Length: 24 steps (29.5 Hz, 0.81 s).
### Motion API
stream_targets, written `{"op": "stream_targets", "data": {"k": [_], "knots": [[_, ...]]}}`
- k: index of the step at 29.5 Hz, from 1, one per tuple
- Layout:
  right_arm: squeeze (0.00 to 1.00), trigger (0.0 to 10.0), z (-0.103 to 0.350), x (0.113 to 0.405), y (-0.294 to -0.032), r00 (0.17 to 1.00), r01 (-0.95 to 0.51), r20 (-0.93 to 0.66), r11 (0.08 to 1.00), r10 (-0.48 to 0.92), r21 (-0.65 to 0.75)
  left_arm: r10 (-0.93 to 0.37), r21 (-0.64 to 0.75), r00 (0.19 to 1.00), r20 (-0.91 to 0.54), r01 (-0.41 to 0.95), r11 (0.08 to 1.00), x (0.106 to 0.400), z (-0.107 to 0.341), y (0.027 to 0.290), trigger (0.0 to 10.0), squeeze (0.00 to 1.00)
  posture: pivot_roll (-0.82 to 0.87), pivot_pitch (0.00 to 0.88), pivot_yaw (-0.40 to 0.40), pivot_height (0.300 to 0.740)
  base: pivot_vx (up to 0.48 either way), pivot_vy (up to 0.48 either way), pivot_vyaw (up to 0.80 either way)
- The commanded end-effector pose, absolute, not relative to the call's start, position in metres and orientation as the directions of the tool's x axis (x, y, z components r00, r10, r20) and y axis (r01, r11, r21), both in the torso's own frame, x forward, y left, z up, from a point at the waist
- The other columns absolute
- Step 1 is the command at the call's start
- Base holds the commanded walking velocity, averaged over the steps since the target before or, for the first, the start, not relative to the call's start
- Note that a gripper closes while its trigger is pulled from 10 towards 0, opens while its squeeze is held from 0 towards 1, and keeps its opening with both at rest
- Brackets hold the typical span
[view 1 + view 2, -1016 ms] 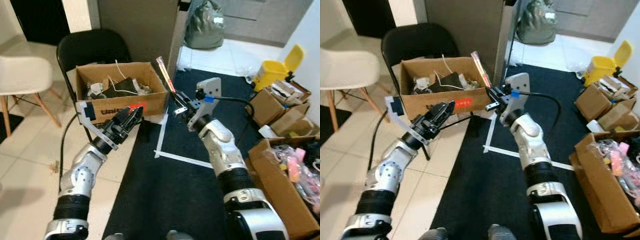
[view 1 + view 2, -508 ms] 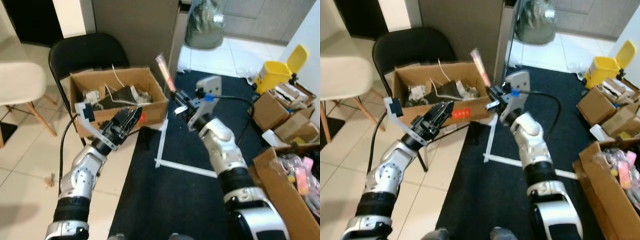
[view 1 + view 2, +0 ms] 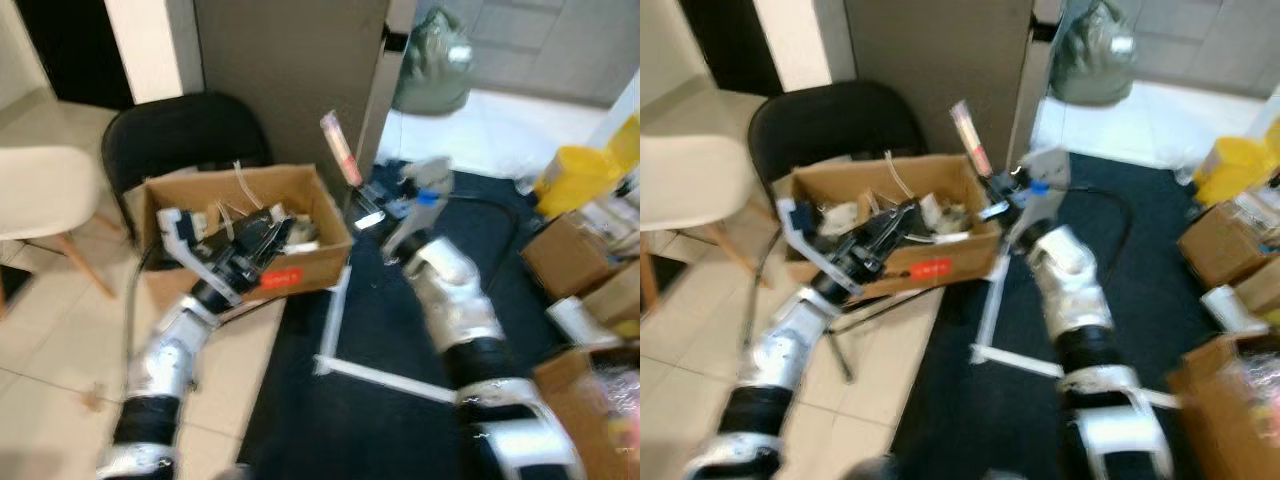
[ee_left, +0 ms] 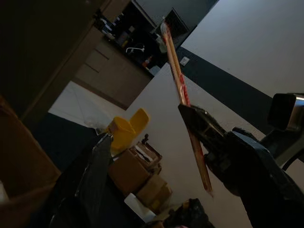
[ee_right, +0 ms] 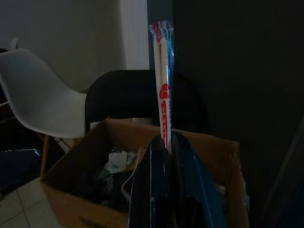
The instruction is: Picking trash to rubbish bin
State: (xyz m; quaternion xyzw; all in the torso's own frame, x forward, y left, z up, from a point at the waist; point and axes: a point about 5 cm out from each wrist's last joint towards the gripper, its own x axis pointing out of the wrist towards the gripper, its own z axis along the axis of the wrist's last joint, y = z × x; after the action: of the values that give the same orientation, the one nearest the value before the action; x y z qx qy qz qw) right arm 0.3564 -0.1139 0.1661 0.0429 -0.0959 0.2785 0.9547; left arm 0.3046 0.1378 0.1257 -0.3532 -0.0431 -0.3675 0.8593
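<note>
1. Writing first: the cardboard box (image 3: 895, 215) has a red label (image 3: 929, 268) on its front wall, but it's too blurry to read. The wrapped chopsticks (image 5: 163, 90) have red print running down the sleeve, and I can't make that out either.
2. The right end effector (image 5: 165, 142) is clenched on the lower end of the chopsticks, which stick up and tilt a bit, just above the box's right rim, center-top of the head frames.
3. The left end effector (image 3: 268, 232) sits over the box opening, center-left of the frame; can't tell how its fingers stand.
4. The box sits on a black folding chair (image 3: 175, 135), with paper scraps and wires inside.
5. The room: pale tiled floor (image 3: 50, 330) at lower left, a black mat (image 3: 370, 330) with white tape lines under the right arm, a white chair (image 3: 685, 175) at the left edge, and a grey wall panel (image 3: 285, 70) behind the box.
6. Upper right: a green bag (image 3: 435, 65), a yellow bin (image 3: 580, 170) and brown cartons (image 3: 565, 250) at the right edge.
</note>
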Motion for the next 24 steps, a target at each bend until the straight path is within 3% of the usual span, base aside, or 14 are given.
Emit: {"op": "stream_targets", "data": {"k": [1, 6, 20, 24], "knots": [[0.00, 10.0, 0.1656, 0.3563, -0.1190, 0.830, -0.532, 0.200, 0.847, 0.520, 0.007, -0.614, -0.571, 0.721, 0.320, 0.664, 0.483, 0.3039, 0.1248, 0.1357, 10.0, 0.00, 0.03, 0.000, -0.033, 0.740, 0.480, 0.000, 0.00], [0.00, 10.0, 0.1651, 0.3562, -0.1189, 0.830, -0.533, 0.198, 0.846, 0.522, 0.005, -0.614, -0.570, 0.721, 0.320, 0.664, 0.484, 0.3038, 0.1247, 0.1356, 10.0, 0.00, 0.03, 0.000, -0.037, 0.740, 0.480, 0.000, 0.59], [0.00, 10.0, 0.1641, 0.3565, -0.1191, 0.832, -0.532, 0.194, 0.847, 0.519, 0.014, -0.610, -0.568, 0.726, 0.317, 0.661, 0.491, 0.3036, 0.1240, 0.1361, 10.0, 0.00, 0.03, 0.000, -0.041, 0.740, 0.480, 0.000, 0.00], [0.00, 10.0, 0.1633, 0.3561, -0.1185, 0.830, -0.535, 0.186, 0.845, 0.526, -0.003, -0.606, -0.576, 0.735, 0.306, 0.649, 0.497, 0.3033, 0.1223, 0.1365, 10.0, 0.00, 0.03, 0.000, -0.044, 0.740, 0.126, 0.000, 0.00]]}}
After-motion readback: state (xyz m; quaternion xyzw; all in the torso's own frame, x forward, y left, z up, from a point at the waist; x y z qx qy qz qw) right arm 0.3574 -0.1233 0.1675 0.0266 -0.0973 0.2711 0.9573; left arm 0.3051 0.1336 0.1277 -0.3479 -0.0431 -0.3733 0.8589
